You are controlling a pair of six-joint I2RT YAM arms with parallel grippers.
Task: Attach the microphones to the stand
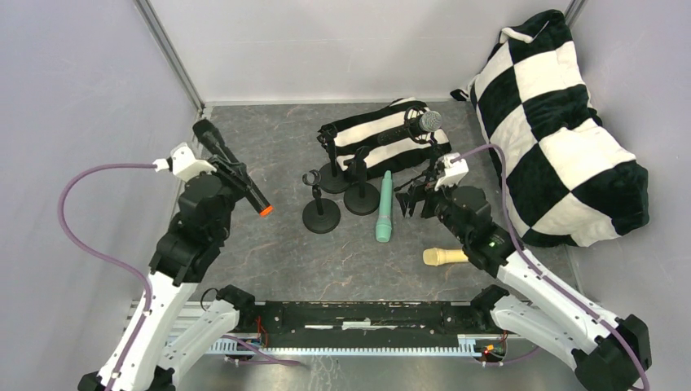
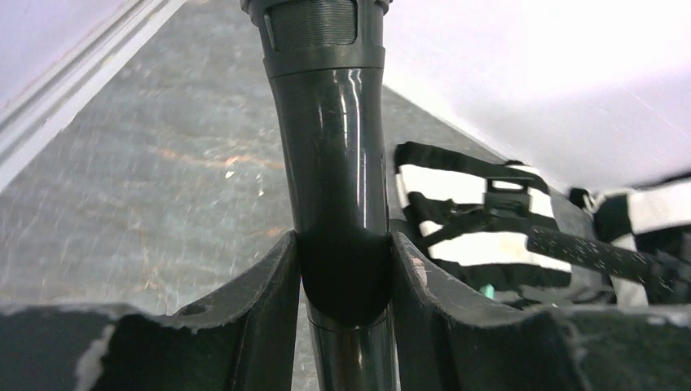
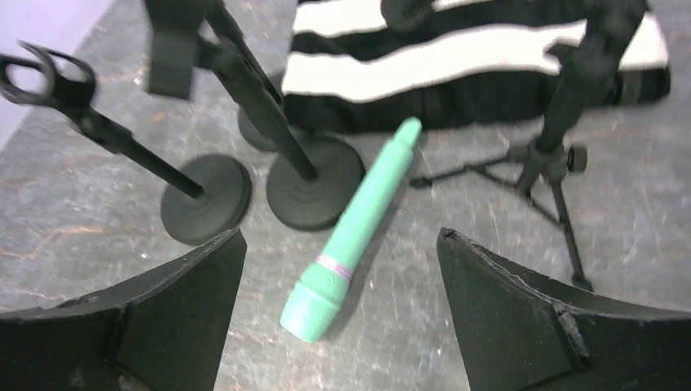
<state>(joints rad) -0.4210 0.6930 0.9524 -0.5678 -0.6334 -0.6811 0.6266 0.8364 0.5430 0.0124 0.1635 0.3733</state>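
left hand (image 2: pixel 345 269) gripping black mic (image 2: pixel 330 163), near worktop (image 1: pixel 269 252) left edge | right hand (image 3: pixel 340 238) wide, above mint mic (image 3: pixel 363 216)

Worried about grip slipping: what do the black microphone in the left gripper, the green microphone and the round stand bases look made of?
Black microphone: glossy plastic or lacquered metal, judging by sharp highlights down its handle. Green microphone: probably matte plastic; even colour, no glare. Round stand bases: dull black, perhaps cast metal; the look leaves it open.
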